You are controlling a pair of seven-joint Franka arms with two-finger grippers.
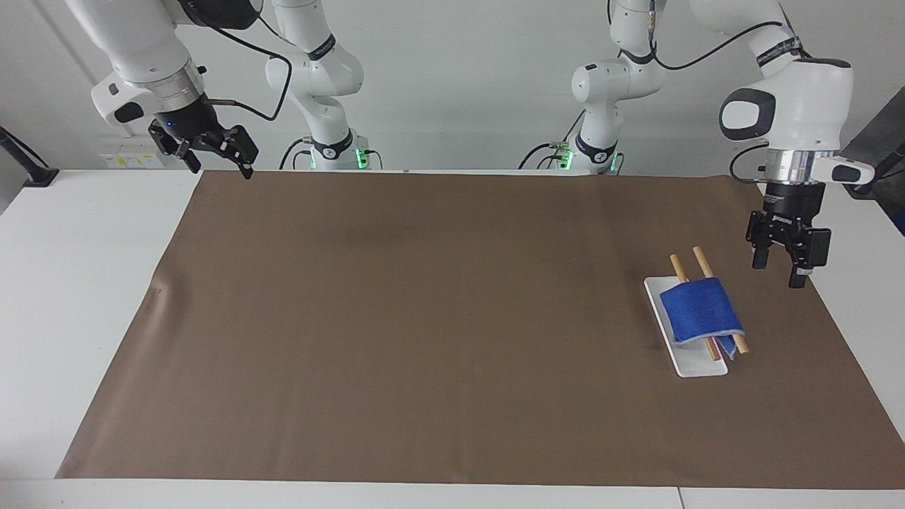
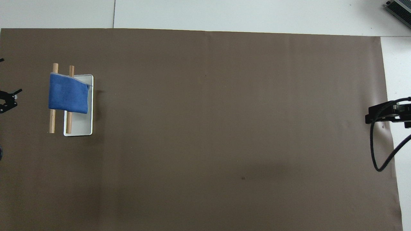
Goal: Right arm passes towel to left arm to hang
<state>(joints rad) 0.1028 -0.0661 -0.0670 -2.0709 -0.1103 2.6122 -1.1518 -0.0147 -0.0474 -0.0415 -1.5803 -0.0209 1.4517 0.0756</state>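
My towel [image 1: 700,309] hangs over two wooden bars [image 1: 703,264]. Both my left gripper [image 1: 778,272] and right gripper [image 1: 212,157] are spread wide, holding nothing. Draped off-centre, the towel may slide off, I judge.

A: Any lettering that reads?

B: Little. The left gripper [image 1: 782,265] has a small white brand mark on its black body, too small to spell out.

A: And the arms?

B: The left arm [image 1: 778,49] and the right arm [image 1: 322,48] each wear a dark band with pale lettering, also illegible. No lettering on the brown mat [image 1: 424,318].
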